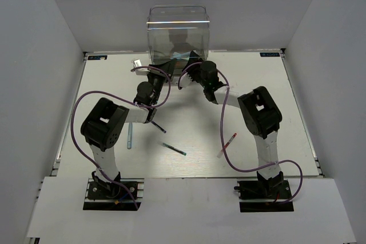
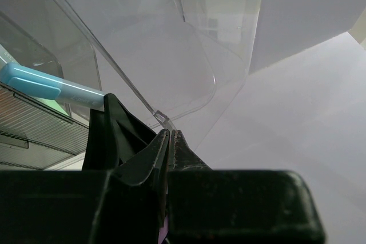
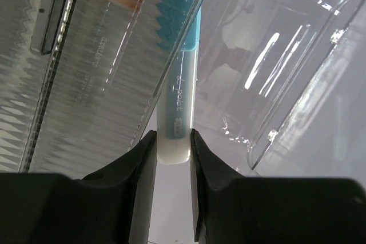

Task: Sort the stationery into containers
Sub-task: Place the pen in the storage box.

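Between the right fingers (image 3: 150, 147) sits a slim pen (image 3: 178, 92), clamped across the pale blunt end of its barrel, its teal cap pointing away from me. It looks a light, stiff, smooth plastic stick, so I judge it could swivel or slide in so short an end hold. A grip nearer mid-barrel would be steadier, though this one lets the cap reach ahead of the fingers. The cap lies close against the ribbed grey drawer front (image 3: 86, 55), with clear curved plastic to its right.

On the other arm, the left fingers (image 2: 163, 141) are pressed together with nothing visible between them. A clear plastic edge lies just past their tips; I cannot tell whether they touch it.

Farther out, the overhead view shows both arms reaching to the front of the cabinet (image 1: 177, 32) at the far side of the surface (image 1: 274, 95). Nearer the bases lie a teal pen (image 1: 174, 149), a red pen (image 1: 230, 139), a light blue pen (image 1: 129, 135) and a dark purple pen (image 1: 158, 125), well apart.
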Controlling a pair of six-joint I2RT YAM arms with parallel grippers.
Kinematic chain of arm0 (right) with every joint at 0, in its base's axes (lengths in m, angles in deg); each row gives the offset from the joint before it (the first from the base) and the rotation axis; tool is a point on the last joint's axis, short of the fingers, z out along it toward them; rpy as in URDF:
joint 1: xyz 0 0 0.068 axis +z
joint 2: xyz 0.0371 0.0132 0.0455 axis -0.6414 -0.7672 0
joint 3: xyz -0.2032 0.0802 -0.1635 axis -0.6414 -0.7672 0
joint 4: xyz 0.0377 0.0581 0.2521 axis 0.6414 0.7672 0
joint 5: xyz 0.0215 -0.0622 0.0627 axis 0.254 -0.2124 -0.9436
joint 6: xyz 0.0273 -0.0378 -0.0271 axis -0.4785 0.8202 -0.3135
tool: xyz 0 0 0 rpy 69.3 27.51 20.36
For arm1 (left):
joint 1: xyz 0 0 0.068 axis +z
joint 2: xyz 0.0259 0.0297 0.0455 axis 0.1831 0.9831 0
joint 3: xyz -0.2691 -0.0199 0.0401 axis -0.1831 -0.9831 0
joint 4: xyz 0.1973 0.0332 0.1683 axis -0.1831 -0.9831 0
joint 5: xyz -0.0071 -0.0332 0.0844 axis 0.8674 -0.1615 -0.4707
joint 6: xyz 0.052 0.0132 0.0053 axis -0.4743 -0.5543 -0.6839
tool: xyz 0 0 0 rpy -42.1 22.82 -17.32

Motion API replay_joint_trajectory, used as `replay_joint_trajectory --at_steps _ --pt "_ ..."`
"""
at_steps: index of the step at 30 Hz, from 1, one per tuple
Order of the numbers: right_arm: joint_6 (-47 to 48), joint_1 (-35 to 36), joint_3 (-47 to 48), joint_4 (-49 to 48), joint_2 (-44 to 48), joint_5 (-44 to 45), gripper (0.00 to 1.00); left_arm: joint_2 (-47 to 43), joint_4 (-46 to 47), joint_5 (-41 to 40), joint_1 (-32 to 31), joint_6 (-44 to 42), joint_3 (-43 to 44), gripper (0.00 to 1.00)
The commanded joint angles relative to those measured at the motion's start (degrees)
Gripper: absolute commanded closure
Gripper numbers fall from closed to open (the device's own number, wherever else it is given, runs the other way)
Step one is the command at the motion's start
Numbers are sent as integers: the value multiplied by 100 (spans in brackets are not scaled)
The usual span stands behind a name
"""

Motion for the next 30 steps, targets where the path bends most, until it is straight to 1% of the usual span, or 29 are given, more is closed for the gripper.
replay_joint_trajectory --at_steps 1,2,3,5,6,11,12,13,14,16,19,21,24,25,27,28,30 --pt "109 -44 174 1106 130 178 98 -54 1678 -11 46 13 78 95" --pt "109 -35 235 1246 148 283 95 -54 1678 -11 46 13 78 95" --pt "109 -52 261 1282 156 258 89 -54 1678 -11 46 13 78 95" --pt "22 -61 340 1465 174 292 85 -54 1678 -11 46 13 78 95" --pt "13 -53 341 1484 174 293 78 -2 1678 -11 46 13 78 95" --pt "-40 -53 271 1265 200 257 67 -1 1678 -11 46 13 131 95" --pt "-75 -52 253 1230 218 240 62 -1 1678 -11 46 13 131 95" --pt "-84 -52 253 1221 227 222 59 -1 1678 -11 46 13 131 95" --pt "-136 -44 227 1177 236 205 53 -1 1678 -11 46 13 131 95" --pt "-137 -52 218 1151 262 143 51 -1 1678 -11 46 13 131 95" --pt "-180 -61 148 1019 315 38 49 -1 1678 -11 46 13 131 95" --pt "-224 -79 104 1018 358 -6 39 -1 1678 -11 46 13 131 95" --pt "-303 -61 -1 940 429 -77 37 -1 1678 -11 46 13 131 95" --pt "-330 -70 -37 878 464 -155 34 -1 1678 -11 46 13 131 95" --pt "-487 -70 -107 852 595 -200 34 -53 1678 -11 46 13 131 95" --pt "-540 -44 -247 721 648 -435 34 -54 1678 -11 46 13 131 95" --pt "-734 -61 -562 475 850 -603 34 -54 1678 -11 46 13 131 95"
